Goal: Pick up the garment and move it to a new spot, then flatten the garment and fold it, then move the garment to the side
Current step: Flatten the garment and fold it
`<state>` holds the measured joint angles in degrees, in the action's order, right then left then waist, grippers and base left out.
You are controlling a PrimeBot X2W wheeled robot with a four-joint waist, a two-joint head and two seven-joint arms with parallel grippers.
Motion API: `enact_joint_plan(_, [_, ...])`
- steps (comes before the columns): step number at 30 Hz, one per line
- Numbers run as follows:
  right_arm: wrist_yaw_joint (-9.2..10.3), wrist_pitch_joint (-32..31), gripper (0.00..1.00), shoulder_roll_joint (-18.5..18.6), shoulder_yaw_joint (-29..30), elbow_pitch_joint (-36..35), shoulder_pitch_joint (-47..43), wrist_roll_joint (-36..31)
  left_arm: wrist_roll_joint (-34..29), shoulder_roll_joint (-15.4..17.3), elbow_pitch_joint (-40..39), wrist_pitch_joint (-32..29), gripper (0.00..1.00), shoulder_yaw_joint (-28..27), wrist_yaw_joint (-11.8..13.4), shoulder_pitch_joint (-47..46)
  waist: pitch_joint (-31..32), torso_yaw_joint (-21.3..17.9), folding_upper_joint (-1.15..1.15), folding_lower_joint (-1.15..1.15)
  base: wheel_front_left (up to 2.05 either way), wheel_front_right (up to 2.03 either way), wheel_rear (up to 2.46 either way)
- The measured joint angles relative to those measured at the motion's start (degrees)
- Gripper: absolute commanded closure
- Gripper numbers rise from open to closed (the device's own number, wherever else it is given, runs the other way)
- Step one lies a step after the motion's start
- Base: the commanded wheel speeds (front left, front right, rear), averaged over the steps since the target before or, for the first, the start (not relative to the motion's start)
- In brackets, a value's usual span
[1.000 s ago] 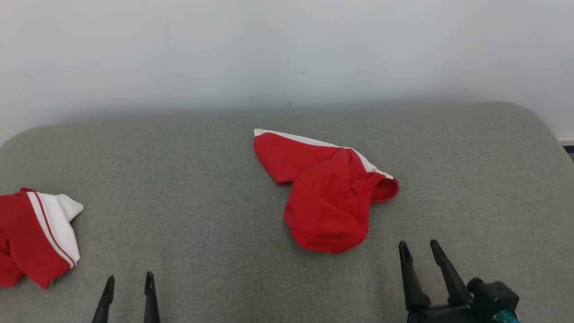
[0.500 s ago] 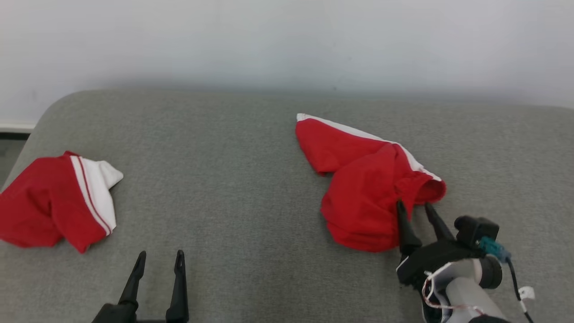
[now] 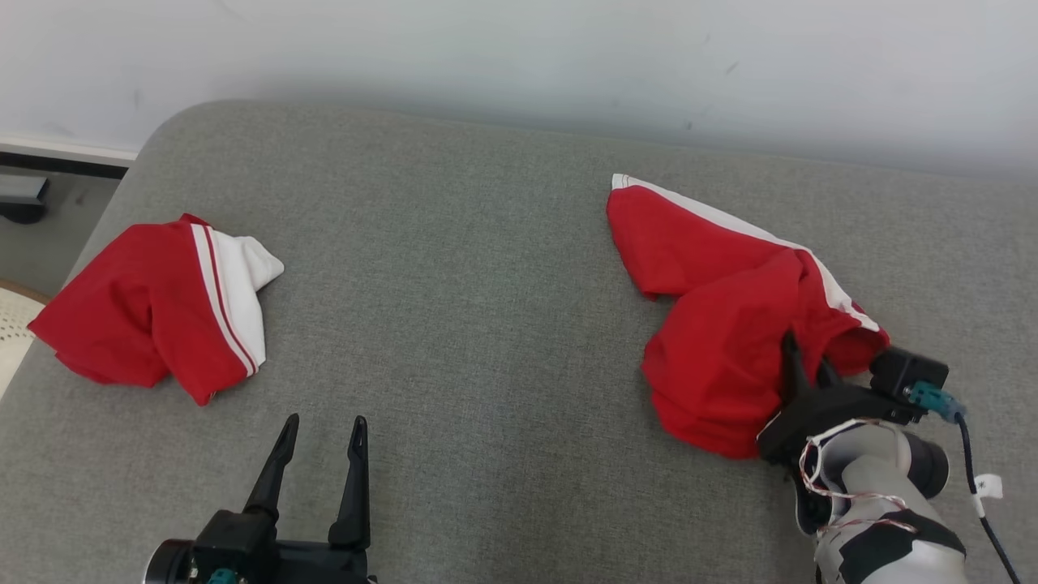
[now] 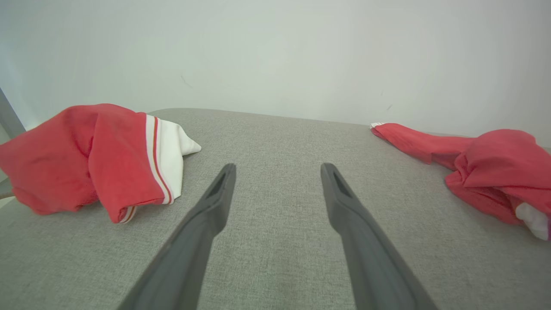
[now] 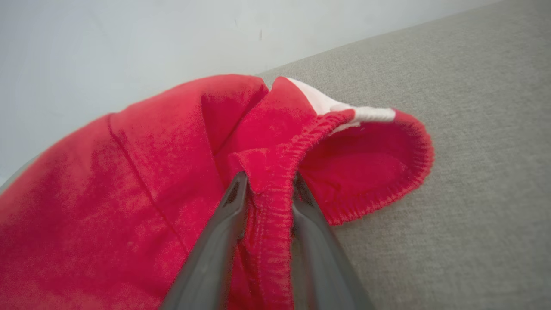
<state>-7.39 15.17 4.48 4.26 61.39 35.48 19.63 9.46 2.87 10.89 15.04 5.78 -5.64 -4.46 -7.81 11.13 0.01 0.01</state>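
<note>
The grey padded surface (image 3: 486,243) is coarse woven cloth, matt. The left red jersey with white striped sleeve (image 3: 146,312) and the right all-red garment with white edging (image 5: 129,172) are soft matt knit, the latter's waistband (image 5: 275,215) ribbed. The right gripper (image 5: 269,176) looks like smooth, dark plastic.

Crumpled red shorts (image 3: 714,324) lie on a grey fabric surface (image 3: 470,284), a white wall (image 3: 486,49) behind

Right claw (image 5: 269,178) tips partly behind hem of larger red garment.

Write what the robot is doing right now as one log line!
right gripper: fingers astride elastic waistband of red shorts, grip unsure | left gripper: open, empty | red-and-white jersey: untouched, lying at left
</note>
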Motion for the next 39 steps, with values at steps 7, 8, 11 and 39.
enact_joint_plan(7, [0.0, 0.0, 1.0, -0.3, -2.4, -9.9, -1.1, -0.7, 0.5, 0.0, 0.1, 0.0, 0.0, -0.5, 0.1, -0.2, -0.4, 0.4, 0.0, -0.01, 0.0, 0.0, 0.0])
enact_joint_plan(8, [0.0, 0.0, 1.0, -0.4, -4.2, -12.0, -1.7, -0.8, 0.5, 0.0, 0.1, 0.0, 0.0, -0.6, 0.1, -0.2, -0.2, 0.2, 0.0, -0.01, 0.0, 0.0, 0.0])
enact_joint_plan(11, [0.0, 0.0, 1.0, -0.8, -11.2, -19.2, -4.4, -0.5, 0.7, 0.0, 0.5, 0.0, 0.0, -1.2, 0.1, 0.1, 0.5, -0.6, 0.0, -0.01, 0.0, 0.0, 0.0])
enact_joint_plan(39, [-0.07, 0.0, 0.0, 11.8, -42.6, -43.6, -36.2, 5.9, 0.6, 0.0, -0.5, 0.0, 0.0, -4.5, -0.5, 4.0, 5.0, -9.7, 0.0, -0.02, 0.0, 0.0, 0.0])
